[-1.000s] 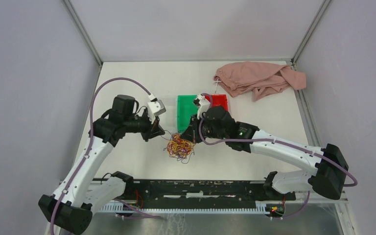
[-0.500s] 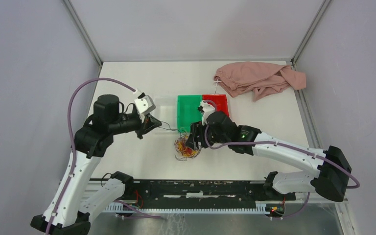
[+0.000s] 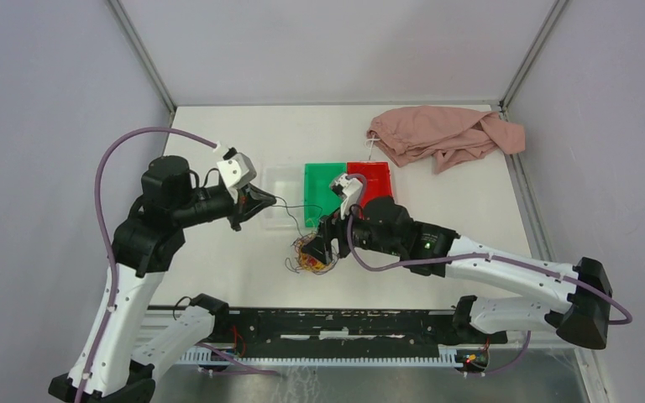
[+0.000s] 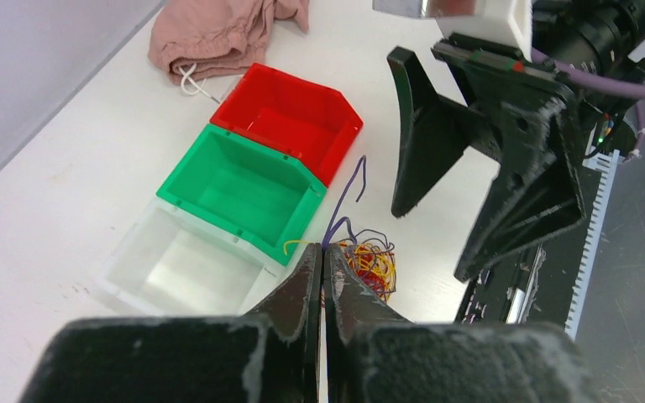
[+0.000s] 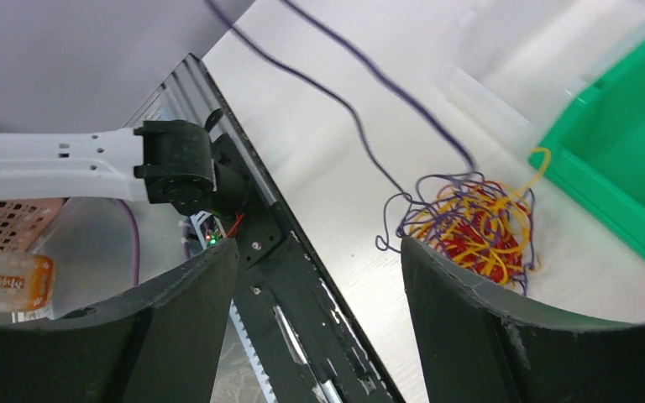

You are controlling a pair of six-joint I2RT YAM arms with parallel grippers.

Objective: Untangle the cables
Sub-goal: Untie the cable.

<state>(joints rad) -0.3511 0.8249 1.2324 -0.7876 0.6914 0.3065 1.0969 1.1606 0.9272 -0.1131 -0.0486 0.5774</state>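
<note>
White worktop (image 3: pixel 243 260) status: my left tool (image 3: pixel 259 200), clamped tight, holds one dark strand (image 3: pixel 290 206) partly drawn from the cables (image 3: pixel 311 255); my right tool (image 3: pixel 319 246) is spread wide, empty; most untangling is left.

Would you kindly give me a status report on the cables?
Left gripper shut on purple strand, strand running to tangle. Right gripper open at tangle. Green bin close beside it.

The left arm (image 3: pixel 116 298) stands bent with jaws pressed together, while the right arm (image 3: pixel 487 262) reaches leftward, jaws spread wide.
</note>
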